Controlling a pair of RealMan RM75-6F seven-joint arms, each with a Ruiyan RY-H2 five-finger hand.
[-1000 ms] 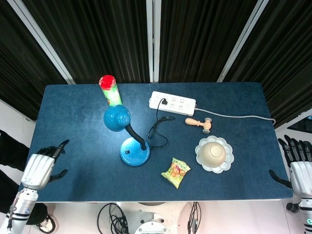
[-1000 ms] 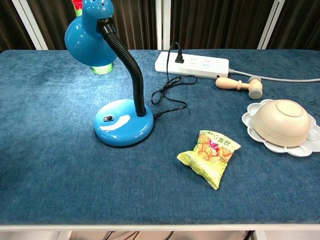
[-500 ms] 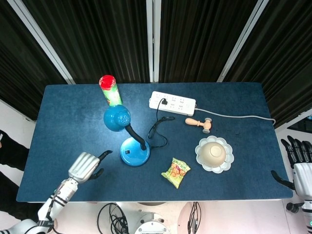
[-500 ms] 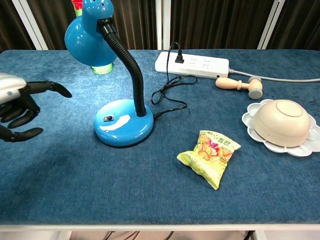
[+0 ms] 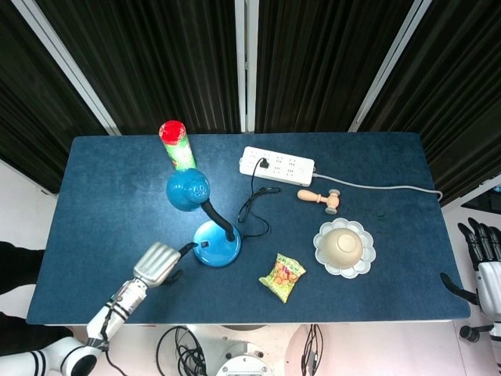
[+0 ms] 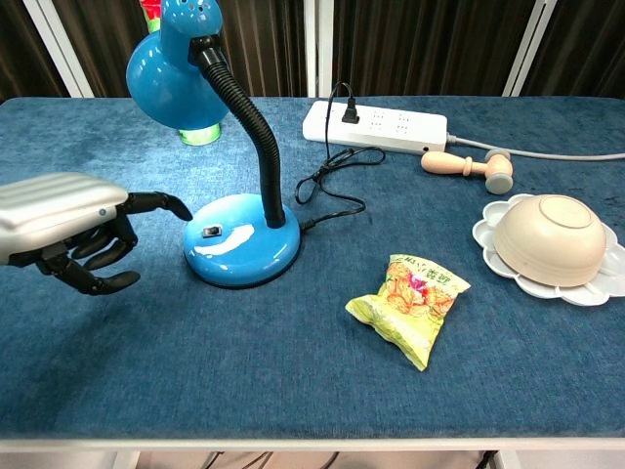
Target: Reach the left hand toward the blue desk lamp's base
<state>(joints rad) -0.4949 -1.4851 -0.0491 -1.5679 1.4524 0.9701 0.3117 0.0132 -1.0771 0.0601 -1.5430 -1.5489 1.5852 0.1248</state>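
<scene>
The blue desk lamp stands mid-table, its round base [image 5: 217, 244] [image 6: 241, 250] carrying a small black switch, its black gooseneck rising to the blue shade [image 5: 188, 190] [image 6: 176, 78]. My left hand [image 5: 159, 262] [image 6: 73, 228] hovers just left of the base, holding nothing. One finger stretches toward the base's left edge, the others curl loosely; touching or just short, I cannot tell. My right hand [image 5: 485, 266] hangs off the table's right edge, fingers apart and empty, seen only in the head view.
A red-capped green can [image 5: 178, 146] stands behind the lamp shade. The white power strip [image 5: 277, 165] feeds the lamp's black cord [image 5: 252, 205]. A wooden mallet [image 5: 319, 197], a beige bowl on a scalloped plate [image 5: 344, 248] and a yellow snack packet [image 5: 282, 276] lie to the right.
My left hand has swept in from the table's left edge rightward to just beside the lamp base. The right hand has stayed almost still off the right edge.
</scene>
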